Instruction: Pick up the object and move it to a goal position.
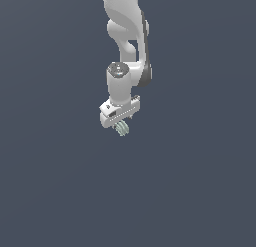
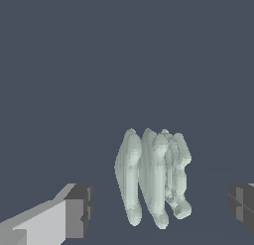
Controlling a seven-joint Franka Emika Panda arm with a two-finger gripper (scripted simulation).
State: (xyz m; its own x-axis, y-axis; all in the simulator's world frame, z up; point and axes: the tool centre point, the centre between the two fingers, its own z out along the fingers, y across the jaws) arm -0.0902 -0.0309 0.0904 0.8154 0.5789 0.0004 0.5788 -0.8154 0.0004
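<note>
Your largest thing in view is the white-grey arm (image 1: 127, 36), which comes down from the top edge of the exterior view and ends in a vertical wrist cylinder with a round grey cap. Around it you have only a flat slate-blue background; no edge, corner or surface line shows in either view, so you cannot place anything against a worktop.

Below the wrist sits the white claw block, tilted a little so that its end toward the exterior view's left hangs lower. The claw (image 1: 121, 127) points downward beneath it.

Smallest is the object (image 1: 121, 129), a pale mint-green ridged lump tucked right under the block, far smaller than it. In the wrist view the object (image 2: 151, 177) shows as a bundle of upright rounded ridges standing side by side, sitting between the two dark fingertips (image 2: 79, 209).

As for the claw, you can see in the wrist view that the jaws stand spread: a clear strip of background lies between each dark pad and the nearest side of the lump, so neither pad touches it there. The gap between the jaws is wide. Whether the lump rests on anything below, you cannot tell from these views.
</note>
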